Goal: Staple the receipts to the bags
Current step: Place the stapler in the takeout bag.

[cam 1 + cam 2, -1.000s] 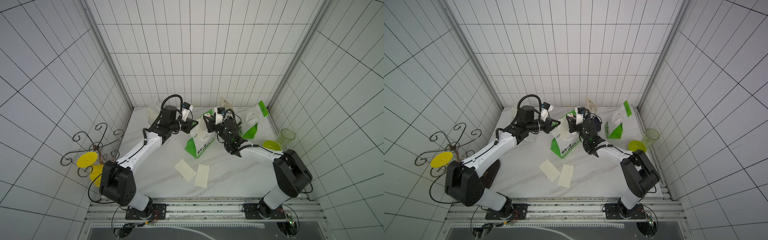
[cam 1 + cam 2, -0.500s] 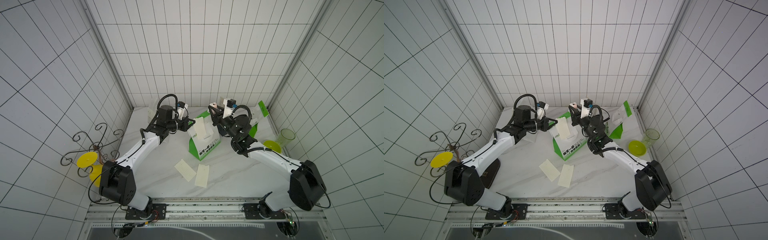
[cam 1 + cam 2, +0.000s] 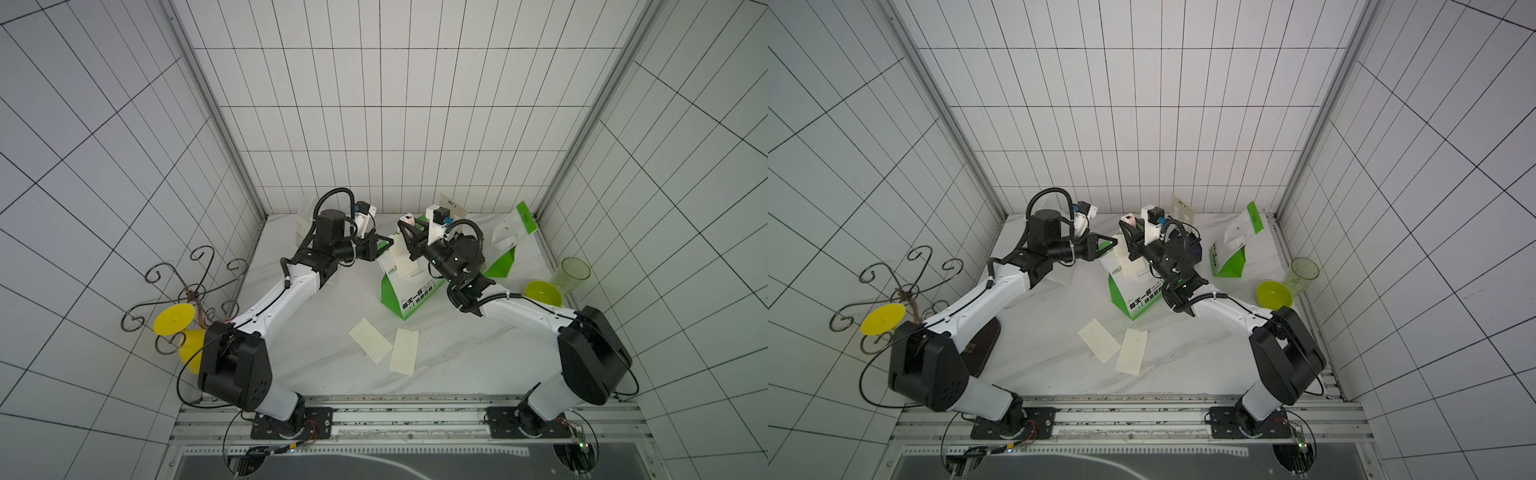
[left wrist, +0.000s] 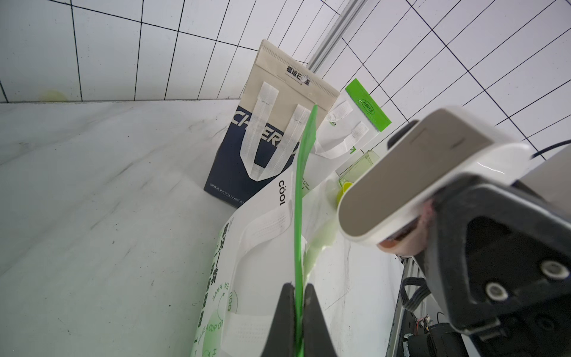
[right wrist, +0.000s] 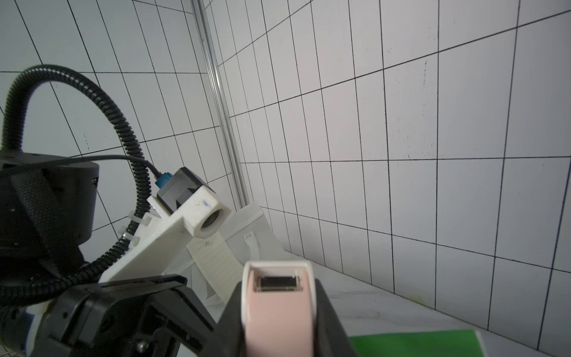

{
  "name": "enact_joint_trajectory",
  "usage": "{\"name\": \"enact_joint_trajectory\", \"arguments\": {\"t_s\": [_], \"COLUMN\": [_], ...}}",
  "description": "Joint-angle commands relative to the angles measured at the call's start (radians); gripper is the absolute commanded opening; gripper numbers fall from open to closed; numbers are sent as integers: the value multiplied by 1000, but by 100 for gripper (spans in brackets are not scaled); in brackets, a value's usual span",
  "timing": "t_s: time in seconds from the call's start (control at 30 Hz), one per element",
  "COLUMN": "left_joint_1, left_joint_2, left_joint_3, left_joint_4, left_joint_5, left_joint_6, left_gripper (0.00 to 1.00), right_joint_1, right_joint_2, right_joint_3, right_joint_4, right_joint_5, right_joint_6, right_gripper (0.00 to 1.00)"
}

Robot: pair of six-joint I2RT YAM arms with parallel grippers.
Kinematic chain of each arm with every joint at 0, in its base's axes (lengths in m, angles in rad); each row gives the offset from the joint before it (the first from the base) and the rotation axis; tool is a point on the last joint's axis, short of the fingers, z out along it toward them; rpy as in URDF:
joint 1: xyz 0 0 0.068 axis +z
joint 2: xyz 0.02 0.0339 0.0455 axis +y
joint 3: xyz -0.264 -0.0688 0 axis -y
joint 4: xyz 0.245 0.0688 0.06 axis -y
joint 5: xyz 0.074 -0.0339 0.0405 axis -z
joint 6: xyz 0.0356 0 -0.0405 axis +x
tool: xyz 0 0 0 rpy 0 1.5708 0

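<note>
Left wrist view: the left gripper (image 4: pixel 298 309) is clenched on the green top edge of a green-and-white printed paper bag (image 4: pixel 262 222). The bag stands in the middle of the grey-veined marble table (image 4: pixel 92 185). Just right of that edge and clear of it, the right gripper (image 5: pixel 278 312) grasps a pink-and-white plastic stapler (image 4: pixel 417 173), its black jaws pressed against the stapler's sides. In both top views a thin cream paper receipt (image 3: pixel 400 259) lies against the held bag's upper face, just beside the left fingertips. One loose cream receipt slip (image 3: pixel 370 340) and another cream slip (image 3: pixel 404 351) lie flat side by side on the near part of the table, in front of that bag. A lined cream receipt (image 5: pixel 213 259) rests on a plain white paper bag (image 3: pixel 305 220) at the far left. A dark navy paper bag with white handles (image 4: pixel 244 160) stands at the far middle. A second green-and-white paper bag (image 3: pixel 513 237) stands at the far right, well apart from the held one.
</note>
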Motion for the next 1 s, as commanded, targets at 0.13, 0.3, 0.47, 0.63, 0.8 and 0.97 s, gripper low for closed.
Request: {"name": "enact_joint_trajectory", "arguments": {"t_s": [0.13, 0.3, 0.47, 0.63, 0.8, 0.97], "left_joint_1": [2, 2, 2, -1, -5, -4], "left_joint_2": [-18, -23, -27, -27, -25, -29], "left_joint_3": [-13, -18, -23, -23, -33, -38], "left_joint_4": [68, 84, 91, 95, 110, 117], "left_joint_5": [37, 49, 57, 62, 73, 71], "left_joint_6": [-44, -60, -65, -67, -75, -83], "left_gripper": [0, 0, 0, 0, 0, 0], "right_joint_1": [13, 25, 39, 43, 45, 44], "right_joint_2": [20, 39, 49, 54, 65, 80], "right_joint_3": [29, 40, 49, 49, 55, 66], "right_joint_4": [94, 94, 79, 64, 64, 62], "right_joint_5": [-4, -4, 10, 29, 38, 41], "right_joint_6": [-30, -50, -83, -101, -106, -101], "right_gripper": [0, 0, 0, 0, 0, 0]}}
